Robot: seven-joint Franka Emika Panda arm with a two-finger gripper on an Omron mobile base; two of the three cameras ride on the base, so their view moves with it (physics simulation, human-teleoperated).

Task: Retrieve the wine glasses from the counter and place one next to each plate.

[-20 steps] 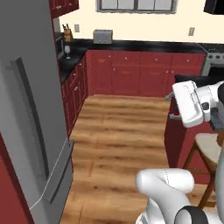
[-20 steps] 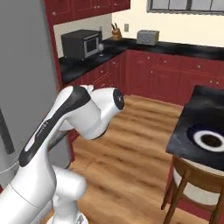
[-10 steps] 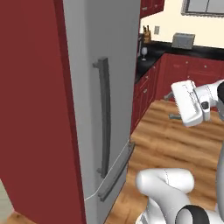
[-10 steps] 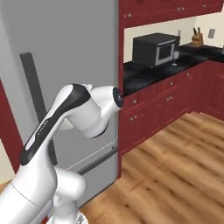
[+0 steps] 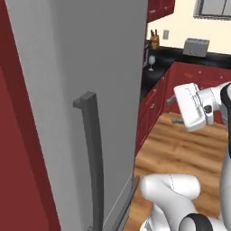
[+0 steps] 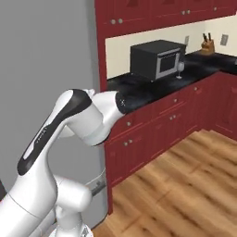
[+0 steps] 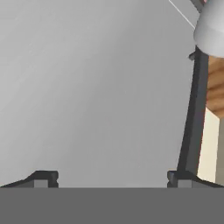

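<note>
Facing the grey fridge (image 5: pixel 90 67), the gripper (image 7: pixel 111 178) holds its jaws released; a wine glass (image 6: pixel 179 69) waits on the counter (image 6: pixel 152 88) at two o'clock. Best: approach squarely, slowly.

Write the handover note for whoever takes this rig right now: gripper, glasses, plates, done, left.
Gripper: open, empty, facing the grey fridge.
Glasses: one glass stands on the counter beside the microwave, also seen in the left base view. I cannot find the second.
Plates: not in the current pictures.
Done: no glass is held.
Left: pick up both glasses and set one by each plate.
</note>
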